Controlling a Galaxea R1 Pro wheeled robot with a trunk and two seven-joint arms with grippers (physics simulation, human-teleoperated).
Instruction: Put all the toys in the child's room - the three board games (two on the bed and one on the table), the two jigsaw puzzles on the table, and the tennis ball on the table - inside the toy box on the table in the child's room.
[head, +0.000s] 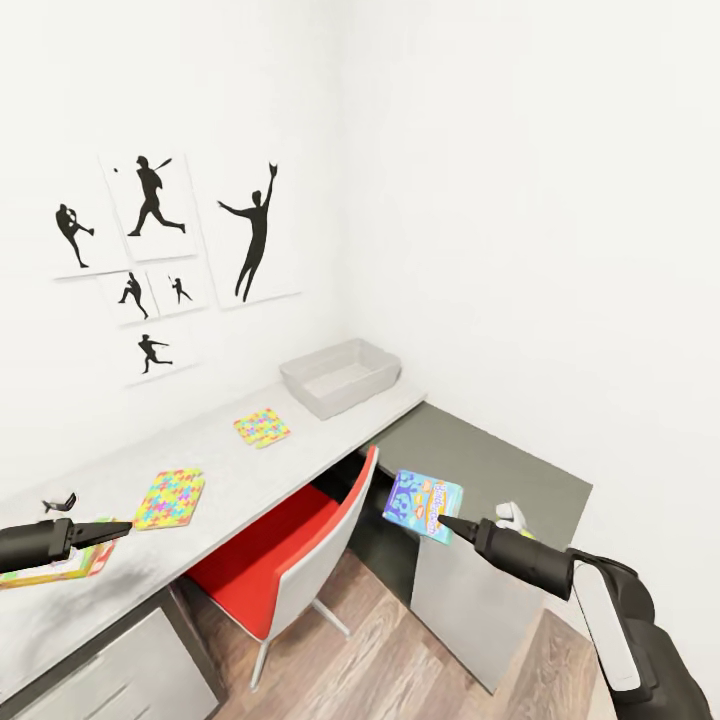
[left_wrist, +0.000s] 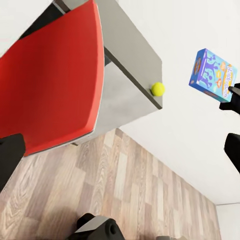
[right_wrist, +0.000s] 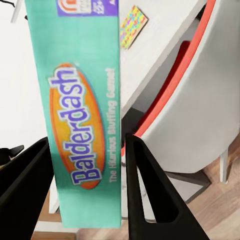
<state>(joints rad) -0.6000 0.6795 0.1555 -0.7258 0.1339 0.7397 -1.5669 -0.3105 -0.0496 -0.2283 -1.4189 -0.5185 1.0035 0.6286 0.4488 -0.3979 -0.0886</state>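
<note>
The right gripper (head: 445, 524) is clamped on a board game (head: 422, 505) over the dark desk corner; the left gripper (head: 118, 528) looks parted, empty. Toy box (head: 340, 377) appears empty (interior partly hidden); both puzzles (head: 171, 497), tennis ball (left_wrist: 158, 89) remain out

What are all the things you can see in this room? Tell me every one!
toy box: one, light grey, far end of the table.
jigsaw puzzles: two, multicolour, flat on the table, one nearer the box, one nearer the left arm.
board games: one blue, held over the dark corner section; one on the table under the left tool.
tennis ball: one, yellow-green, on the table edge.
chair: one, red and white, at the table.
wall prints: several, black silhouettes.
right tool: shut on the blue game.
left tool: over the table.
</note>
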